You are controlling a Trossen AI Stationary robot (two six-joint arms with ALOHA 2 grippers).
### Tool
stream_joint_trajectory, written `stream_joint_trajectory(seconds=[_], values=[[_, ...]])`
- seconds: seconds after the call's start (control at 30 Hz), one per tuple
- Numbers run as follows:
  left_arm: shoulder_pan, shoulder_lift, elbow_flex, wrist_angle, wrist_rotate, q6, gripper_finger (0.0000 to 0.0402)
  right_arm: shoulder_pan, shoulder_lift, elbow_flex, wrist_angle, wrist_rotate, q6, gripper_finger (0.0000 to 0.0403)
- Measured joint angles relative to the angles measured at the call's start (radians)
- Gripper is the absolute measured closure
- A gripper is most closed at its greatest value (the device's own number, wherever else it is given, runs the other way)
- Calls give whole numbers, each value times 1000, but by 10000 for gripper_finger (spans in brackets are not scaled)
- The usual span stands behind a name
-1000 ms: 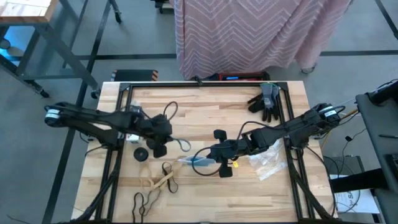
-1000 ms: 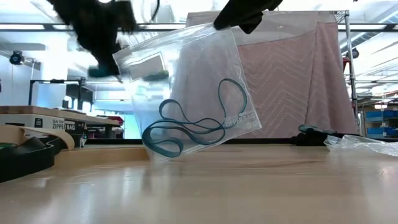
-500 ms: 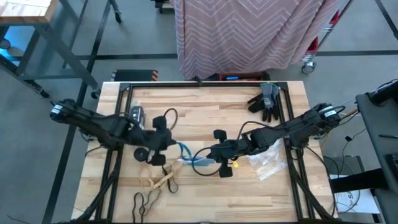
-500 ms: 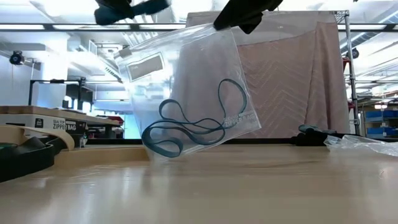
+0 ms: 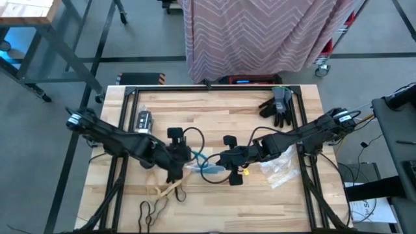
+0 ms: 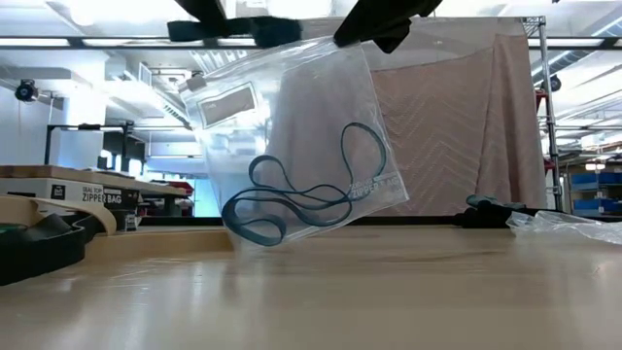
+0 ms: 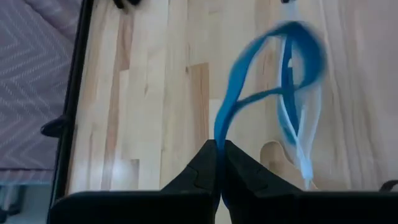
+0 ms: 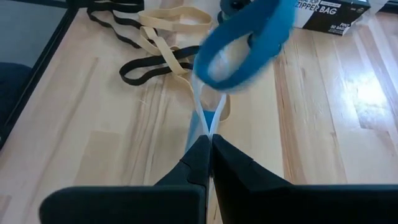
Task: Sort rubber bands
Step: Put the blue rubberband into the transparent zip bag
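Note:
My right gripper (image 5: 220, 161) is shut on a clear plastic bag (image 6: 292, 146) that hangs over the table's middle with blue rubber bands (image 6: 301, 199) inside. My left gripper (image 5: 177, 161) is shut on another blue rubber band (image 7: 289, 68), just left of the bag's top; the band shows blurred in the right wrist view (image 8: 245, 40). Tan rubber bands (image 5: 166, 190) and black rubber bands (image 5: 149, 211) lie flat on the table near the front left. My left gripper pinches one strand of the blue band's loop (image 7: 222, 127) between its two fingertips, slanting down. The rest of the loop stands out beyond the fingers, lifted clear of the table. My right gripper pinches the bag's top edge (image 8: 205, 124) at a corner (image 6: 362, 47), slanting down from the table's right. The bag hangs tilted below the fingers, its lower corner (image 6: 248, 233) down at table height.
Dark gloves (image 5: 278, 107) lie at the far right corner. Crumpled clear bags (image 5: 281, 170) lie right of my right gripper. A zipper bag box (image 5: 143, 121) sits at the far left. A black frame (image 5: 208, 88) borders the table.
My left gripper has risen and gone toward the table's right and near edge, up to the bag's top, rolling as it went. It carries the blue band, lifted clear of the table. My right gripper and the bag have kept still.

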State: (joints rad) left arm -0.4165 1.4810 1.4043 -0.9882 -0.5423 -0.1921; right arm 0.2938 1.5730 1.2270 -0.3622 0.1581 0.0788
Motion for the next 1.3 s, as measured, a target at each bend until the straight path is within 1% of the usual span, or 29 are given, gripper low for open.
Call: stream_joint_trajectory(seconds=[0.27, 0.47, 0.53, 0.9, 1.2, 1.3], values=[[-22, 52, 49, -24, -83, 28, 402, 0, 0, 0, 0, 0, 0, 403], [-59, 56, 51, -23, -216, 71, 401, 0, 0, 0, 0, -1, 59, 403], [-70, 56, 48, -25, -244, 85, 401, 0, 0, 0, 0, -1, 95, 403], [-76, 56, 45, -10, -253, 97, 401, 0, 0, 9, 1, -1, 200, 403], [-81, 56, 12, 18, -253, 106, 401, 0, 0, 9, 1, -2, 292, 403], [-84, 55, -2, 49, -256, 120, 401, 0, 0, 9, 1, -2, 317, 403]])
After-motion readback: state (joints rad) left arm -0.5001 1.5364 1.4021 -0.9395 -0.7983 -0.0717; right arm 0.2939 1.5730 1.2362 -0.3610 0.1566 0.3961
